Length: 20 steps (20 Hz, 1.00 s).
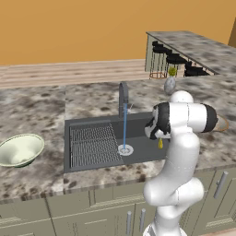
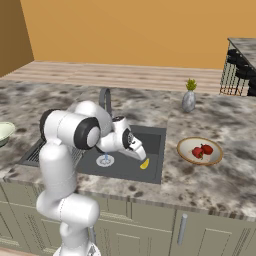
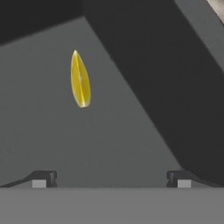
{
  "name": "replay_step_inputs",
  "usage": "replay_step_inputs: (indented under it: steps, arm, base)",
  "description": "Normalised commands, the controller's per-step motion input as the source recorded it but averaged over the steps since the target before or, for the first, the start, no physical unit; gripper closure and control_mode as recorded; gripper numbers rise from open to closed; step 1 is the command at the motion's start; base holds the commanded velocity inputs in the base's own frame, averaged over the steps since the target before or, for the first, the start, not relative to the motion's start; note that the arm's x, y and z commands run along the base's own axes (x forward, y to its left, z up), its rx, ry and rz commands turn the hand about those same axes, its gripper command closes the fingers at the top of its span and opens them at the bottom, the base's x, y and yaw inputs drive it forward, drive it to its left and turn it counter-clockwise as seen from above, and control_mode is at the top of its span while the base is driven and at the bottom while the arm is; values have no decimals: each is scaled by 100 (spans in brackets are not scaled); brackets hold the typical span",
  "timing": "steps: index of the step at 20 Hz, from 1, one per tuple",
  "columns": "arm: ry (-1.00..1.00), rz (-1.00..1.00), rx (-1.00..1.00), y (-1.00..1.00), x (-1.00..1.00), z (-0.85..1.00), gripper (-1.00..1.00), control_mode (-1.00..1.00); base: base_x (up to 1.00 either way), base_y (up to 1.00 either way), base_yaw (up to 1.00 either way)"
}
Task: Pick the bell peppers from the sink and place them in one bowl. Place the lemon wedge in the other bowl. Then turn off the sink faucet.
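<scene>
Near the sink's [image 2: 155, 137] right wall, the wide-spread hand [image 3: 109, 177] hangs above the lemon wedge [image 3: 80, 79].

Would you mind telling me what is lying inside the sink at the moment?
Inside the sink: the lemon wedge on the bare floor, the wire rack, and the drain under running water. The arm covers part of the basin, so anything there is hidden.
</scene>
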Motion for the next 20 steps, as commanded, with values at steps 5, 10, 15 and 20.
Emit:
replay_step_inputs:
  steps: [5, 10, 15, 20]
  arm:
    - [0, 0, 0, -4, 23, -26, -100, -100]
    - [0, 0, 0, -22, 27, -22, -100, -100]
    - [0, 0, 0, -17, 26, -20, -100, -100]
    - [0, 0, 0, 0, 34, -17, -100, -100]
  base:
    - [0, 0, 0]
    - [0, 0, 0]
    - [0, 0, 0]
    - [0, 0, 0]
